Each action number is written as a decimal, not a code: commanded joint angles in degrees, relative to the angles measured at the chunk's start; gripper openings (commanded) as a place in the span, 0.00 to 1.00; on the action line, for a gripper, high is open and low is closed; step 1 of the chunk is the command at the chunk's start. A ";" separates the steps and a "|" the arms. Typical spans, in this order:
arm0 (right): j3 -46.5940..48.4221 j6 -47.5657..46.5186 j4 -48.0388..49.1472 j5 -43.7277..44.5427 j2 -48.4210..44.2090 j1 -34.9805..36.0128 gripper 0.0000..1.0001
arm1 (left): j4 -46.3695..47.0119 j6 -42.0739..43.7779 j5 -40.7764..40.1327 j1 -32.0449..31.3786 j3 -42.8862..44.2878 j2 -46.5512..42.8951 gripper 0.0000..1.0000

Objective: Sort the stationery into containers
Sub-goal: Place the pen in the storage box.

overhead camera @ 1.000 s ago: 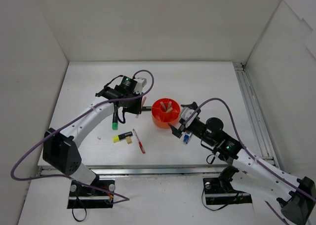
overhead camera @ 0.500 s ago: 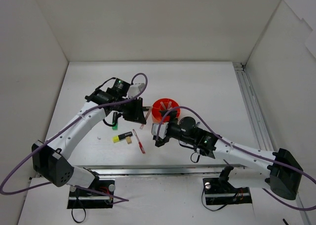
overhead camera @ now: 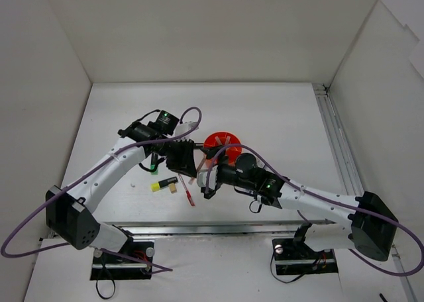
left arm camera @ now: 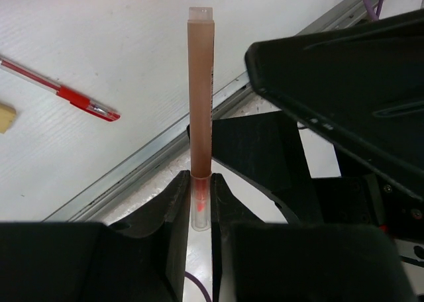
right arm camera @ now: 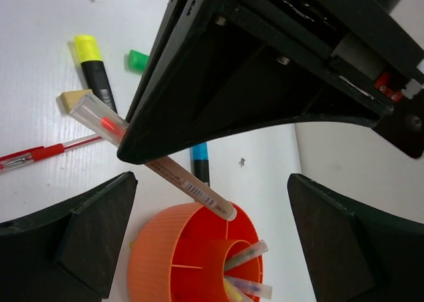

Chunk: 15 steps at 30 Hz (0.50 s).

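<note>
One pink pen [left arm camera: 201, 97] in left gripper [left arm camera: 201, 191]

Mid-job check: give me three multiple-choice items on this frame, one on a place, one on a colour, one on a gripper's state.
1. The red pen lies: A in a drawer; B on the table; C in a bag.
2. Cap of the highlighter beside the eraser: A yellow; B purple; C white.
3. The left gripper is: A open; B shut on the pink pen; C shut on the eraser.
Answers: B, it lies flat on the white surface; A, the cap is bright yellow; B, its jaws pinch the pen's end.
</note>
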 commanded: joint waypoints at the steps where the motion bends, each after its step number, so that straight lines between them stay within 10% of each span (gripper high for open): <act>1: 3.92 -0.95 2.27 -4.62 -0.04 0.74 0.94 | -1.81 -0.88 1.19 -0.38 2.48 -1.09 0.00; 10: 5.33 0.63 -1.16 -5.24 1.28 1.62 0.22 | -3.91 -0.09 1.45 -0.90 4.94 0.31 0.00; 15: 5.95 0.80 -2.21 -3.66 3.30 1.89 0.22 | -4.09 0.00 2.69 -1.43 6.26 0.49 0.00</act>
